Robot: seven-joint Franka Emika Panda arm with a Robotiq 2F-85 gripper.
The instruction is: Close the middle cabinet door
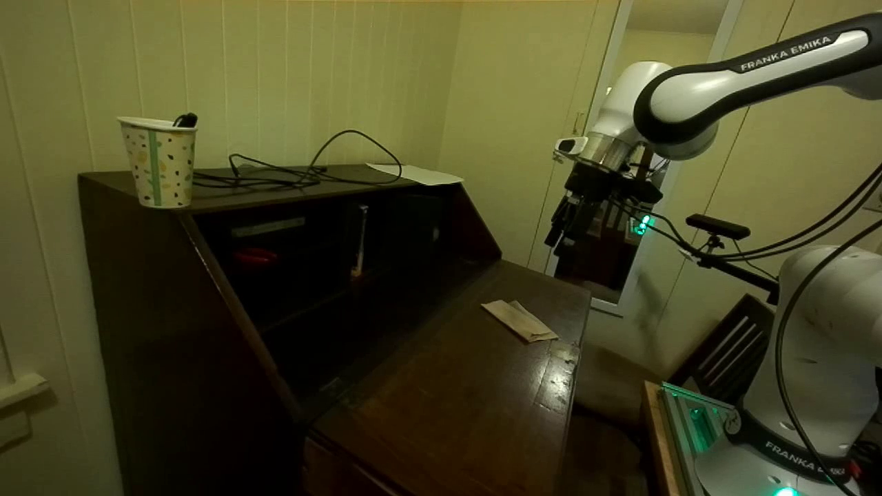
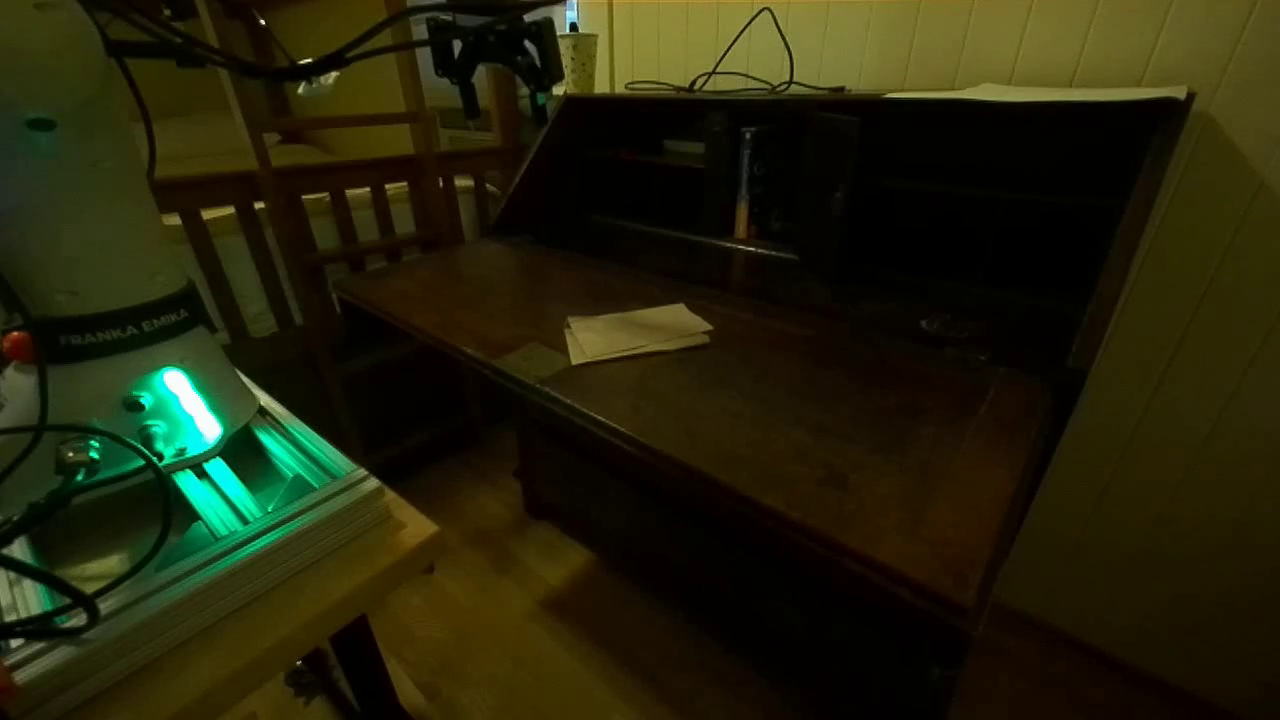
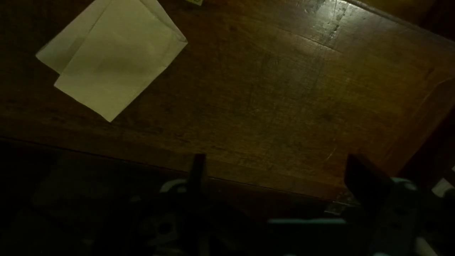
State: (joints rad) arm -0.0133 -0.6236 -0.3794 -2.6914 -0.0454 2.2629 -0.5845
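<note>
Arm (image 1: pixel 716 103) bent, gripper (image 3: pixel 275 157) ptg dn w/ fingers (image 3: pixel 364 176) well apart

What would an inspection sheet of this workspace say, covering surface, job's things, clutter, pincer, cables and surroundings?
Surface: flap lowered, scuffed.
Job's things: middle door open; compartments behind too dark to judge.
Clutter: paper on the flap; cup and sheet on the desk top.
Pincer: pincer open, holding nothing, apart from the door.
Cables: loose cable on the desk top; arm cables sagging.
Surroundings: panelled wall, dim light.
</note>
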